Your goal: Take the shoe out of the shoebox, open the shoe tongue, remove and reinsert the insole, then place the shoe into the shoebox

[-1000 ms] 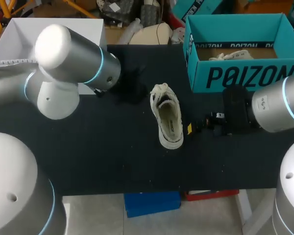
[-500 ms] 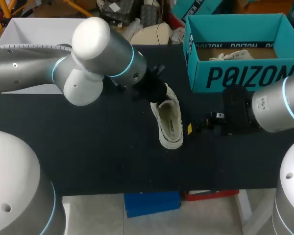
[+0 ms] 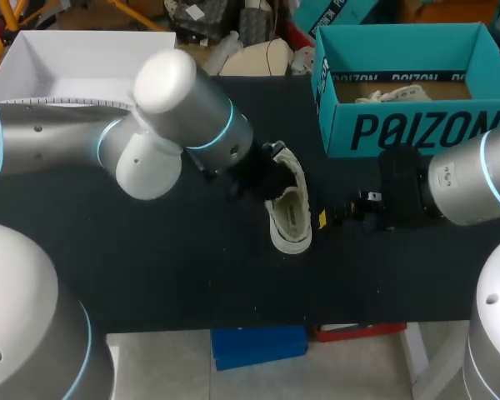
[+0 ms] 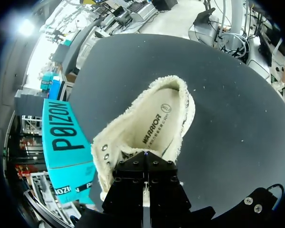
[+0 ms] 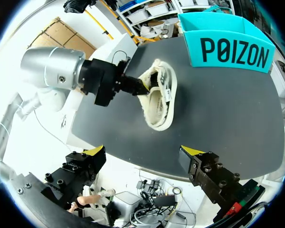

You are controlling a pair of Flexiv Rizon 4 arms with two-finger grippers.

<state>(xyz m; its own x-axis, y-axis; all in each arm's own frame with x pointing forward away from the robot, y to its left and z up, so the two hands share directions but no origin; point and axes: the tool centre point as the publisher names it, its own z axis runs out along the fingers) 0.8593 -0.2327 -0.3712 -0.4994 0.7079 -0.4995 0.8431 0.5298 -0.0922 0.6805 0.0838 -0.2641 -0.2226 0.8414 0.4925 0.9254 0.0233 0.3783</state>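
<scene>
Fingers [image 5: 96, 152], right gripper [image 5: 143, 151]: spread wide, yellow tips far apart, nothing between them; held high over the table [image 3: 192, 267], off to the right of the shoe [image 3: 290, 215], not touching it.

Left gripper [image 5: 137, 88]: set at the lace end of the shoe, black body directly over the eyelets and tongue area; closed; contact with the shoe: cannot tell.

Shoe: cream, frayed collar; outside the shoebox [image 3: 400, 129], sole down on the black table, opening upward; between the two grippers; lace end toward the far edge, rounded heel end toward the near edge; insole [image 4: 159, 118] seated inside, printed face visible.

Shoebox: teal, open, upright at the far right of the table, apart from the shoe; pale item inside, too little showing to identify.

Left arm [image 3: 183, 108]: entering from the left, reaching to mid-table; right arm [image 3: 475, 179]: entering from the right, in front of the shoebox.
</scene>
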